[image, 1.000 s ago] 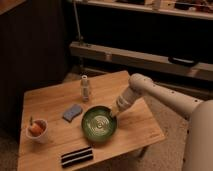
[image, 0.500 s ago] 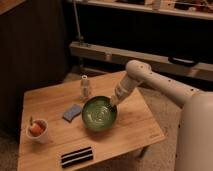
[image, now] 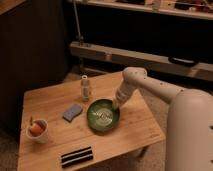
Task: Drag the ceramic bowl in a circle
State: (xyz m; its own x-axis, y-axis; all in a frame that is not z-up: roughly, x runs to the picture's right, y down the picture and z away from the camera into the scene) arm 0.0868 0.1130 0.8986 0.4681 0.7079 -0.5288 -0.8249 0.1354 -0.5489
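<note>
The ceramic bowl (image: 102,115) is wide, shallow and dark green with pale swirl marks inside. It sits on the wooden table (image: 50,102), right of centre. My gripper (image: 116,104) comes down from the white arm at the right and rests at the bowl's upper right rim. The gripper's tip shows below the arm's wrist.
A small bottle (image: 86,88) stands just behind the bowl's left side. A grey-blue sponge (image: 72,111) lies left of the bowl. A white cup with orange contents (image: 37,130) is at the front left. A black striped bar (image: 77,156) lies near the front edge.
The bowl has moved back and a little to the right across the table with my gripper at its rim. The arm has swung back toward the far side.
</note>
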